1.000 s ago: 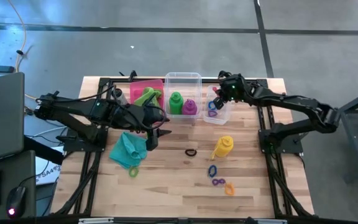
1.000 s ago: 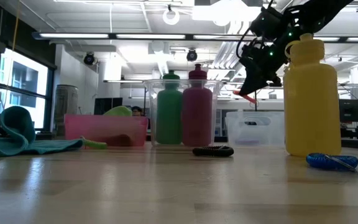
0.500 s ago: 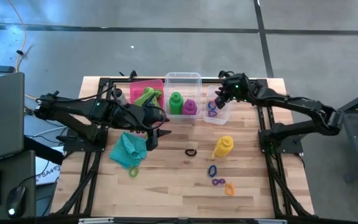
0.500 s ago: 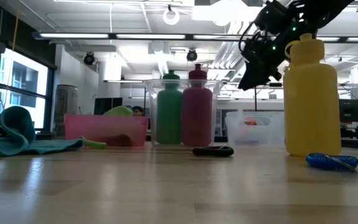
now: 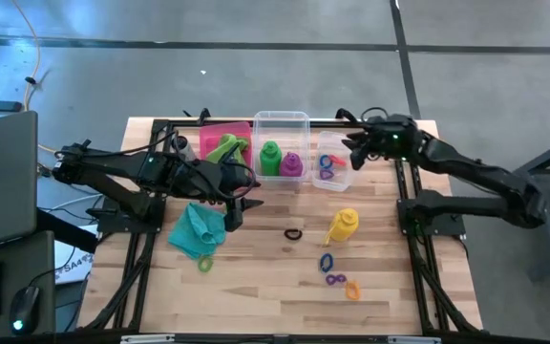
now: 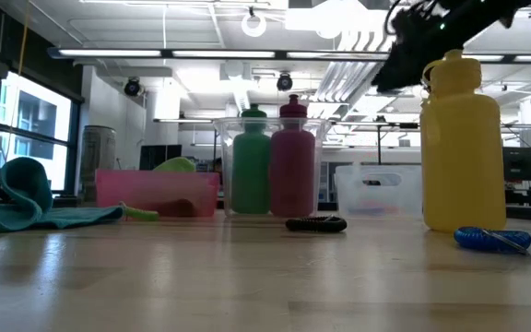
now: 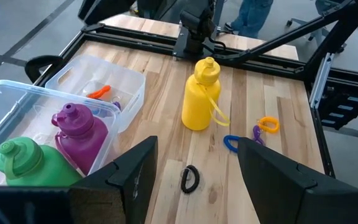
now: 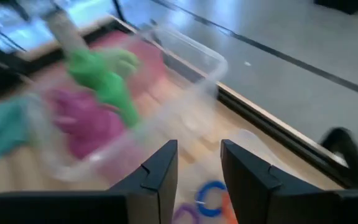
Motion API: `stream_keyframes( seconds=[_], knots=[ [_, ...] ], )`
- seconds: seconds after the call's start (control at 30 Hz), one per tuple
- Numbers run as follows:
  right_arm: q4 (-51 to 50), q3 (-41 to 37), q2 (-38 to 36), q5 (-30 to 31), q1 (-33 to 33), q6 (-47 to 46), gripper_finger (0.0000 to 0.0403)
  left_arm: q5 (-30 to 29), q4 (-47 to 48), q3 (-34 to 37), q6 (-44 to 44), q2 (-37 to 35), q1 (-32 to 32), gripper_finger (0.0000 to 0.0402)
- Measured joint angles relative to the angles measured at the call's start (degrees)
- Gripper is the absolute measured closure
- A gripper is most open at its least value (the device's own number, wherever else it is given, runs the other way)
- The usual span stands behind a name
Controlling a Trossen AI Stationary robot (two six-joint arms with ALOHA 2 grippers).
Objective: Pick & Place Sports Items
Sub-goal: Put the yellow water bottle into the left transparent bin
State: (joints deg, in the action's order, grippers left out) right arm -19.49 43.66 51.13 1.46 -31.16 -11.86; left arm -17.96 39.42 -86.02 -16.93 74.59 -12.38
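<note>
Bottles, green (image 5: 270, 156) and purple (image 5: 291, 163), stand binned; rings (image 5: 327, 165) lie in the small tub (image 5: 332, 182). Left out at the surface's 5 o'clock: yellow bottle (image 5: 343, 225), loose rings (image 5: 327, 261); teal cloth (image 5: 197, 230) at 8. Right gripper (image 5: 353, 156) and left gripper (image 7: 194, 180) both hold jaws spread, empty.

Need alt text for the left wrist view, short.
A yellow bottle stands upright on the wooden table, seen past the left hand's open dark fingers. Beside it, a clear bin holds the green bottle and purple bottle. A black ring and blue, purple and orange rings lie loose on the wood.
</note>
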Motion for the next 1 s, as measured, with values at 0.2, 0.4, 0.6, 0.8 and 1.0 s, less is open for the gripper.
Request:
stream_keyframes(
  seconds=[0.2, 0.4, 0.6, 0.8, 1.0],
  knots=[
    [1.68, 0.00, -5.00, -8.80, 2.53, -0.56, 0.0291, -0.12, 0.00, 0.00, 0.00, 0.00, 0.00, 0.0186],
    [2.35, 0.00, -7.71, -15.41, 6.10, -0.65, 0.0294, -0.15, 0.00, 0.00, 0.00, 0.00, 0.00, 0.0186],
    [2.94, 0.00, -8.01, -22.24, 9.21, -3.42, 0.0294, -0.15, -0.95, 0.00, 0.00, 0.00, 0.00, 0.0186],
    [6.62, -0.02, -7.23, -30.64, 10.97, -4.80, 0.0290, -0.15, -2.28, 0.00, 0.00, 0.00, 0.00, 0.0186],
    [9.49, -0.02, -7.88, -31.91, 10.97, -4.77, 0.0230, -0.13, -2.51, -0.02, -0.50, 0.00, 0.00, 0.0186]
  ],
)
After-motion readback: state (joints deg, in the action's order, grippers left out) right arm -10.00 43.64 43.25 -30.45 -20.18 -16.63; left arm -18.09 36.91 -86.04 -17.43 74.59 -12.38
